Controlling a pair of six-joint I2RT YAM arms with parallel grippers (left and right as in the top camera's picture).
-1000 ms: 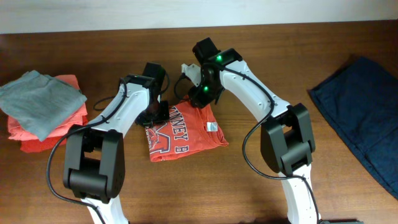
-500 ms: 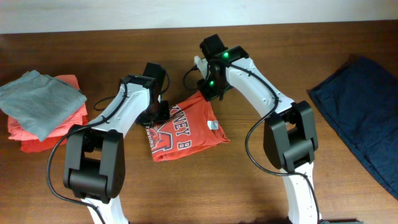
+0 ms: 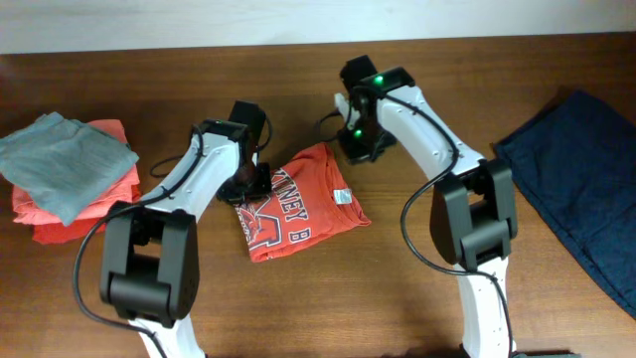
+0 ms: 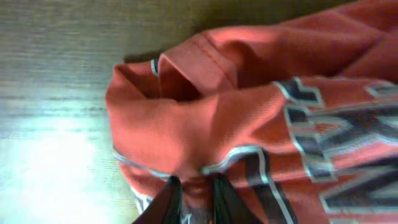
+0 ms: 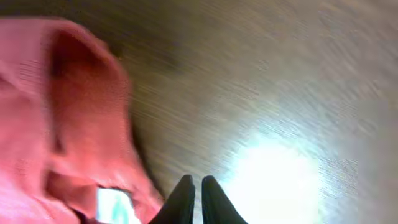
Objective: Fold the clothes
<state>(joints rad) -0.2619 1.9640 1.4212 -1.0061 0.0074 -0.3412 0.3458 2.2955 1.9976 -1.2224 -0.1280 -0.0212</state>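
orange t-shirt (image 3: 298,204) lies folded on table (image 3: 397,288); left tool (image 4: 194,190) pinching its edge; right tool (image 5: 196,190) pressed together, empty.

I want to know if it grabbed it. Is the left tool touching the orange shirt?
Touching. The left wrist view shows the left tool pinching a fold of the orange shirt between its fingers.

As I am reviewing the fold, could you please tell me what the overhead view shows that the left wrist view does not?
Only the overhead shows both arms, the grey garment stacked on an orange garment at the left, the dark blue cloth at the right, and the right jaws beside the orange-red T-shirt. Only the left wrist shows the left jaws shut on a bunched edge of it. Both show the T-shirt's lettering and the wooden table.
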